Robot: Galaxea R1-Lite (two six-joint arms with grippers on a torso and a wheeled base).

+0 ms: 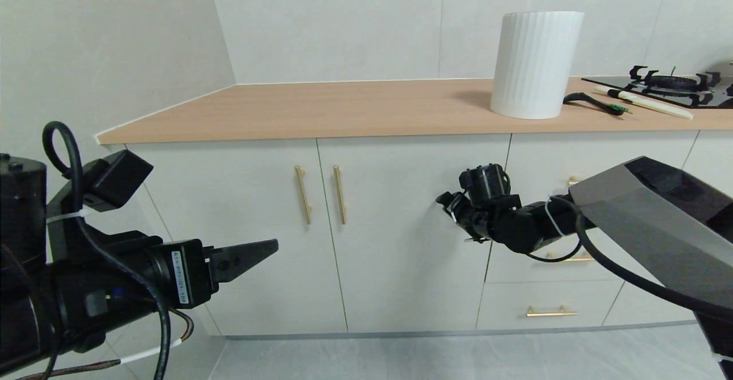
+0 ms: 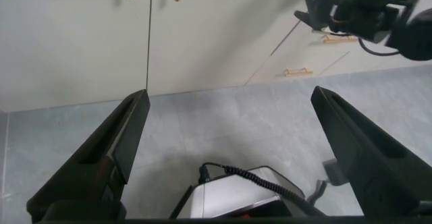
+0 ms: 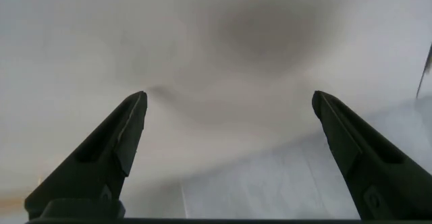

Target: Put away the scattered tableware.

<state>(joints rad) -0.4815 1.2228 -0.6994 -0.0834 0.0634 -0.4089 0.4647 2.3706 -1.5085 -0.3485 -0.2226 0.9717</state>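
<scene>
We begin at the right gripper, whose fingers are spread wide with nothing between them. It hangs in front of the cabinet doors, below the edge of the countertop, and its wrist view faces a plain pale panel. The left gripper is also parted and empty. It sits low on the robot's left, well apart from the counter, over the grey floor. The scattered tableware lies up on the countertop, toward the robot's right. There is a black-handled utensil and a long cream-coloured utensil, though we cannot tell what kind either one is. Both lie flat just beside the white ribbed holder, between it and the gas hob, with the cream one resting along the hob's front edge. Their long axes run roughly along the counter, angling slightly toward its front edge on the right. Seen from the right gripper, they are above it and farther to the right. We judge the right arm to be much the nearer of the two, and it would need to rise above the counter edge before any grasp. Turning the fingers across a utensil's length would probably give the better hold.
</scene>
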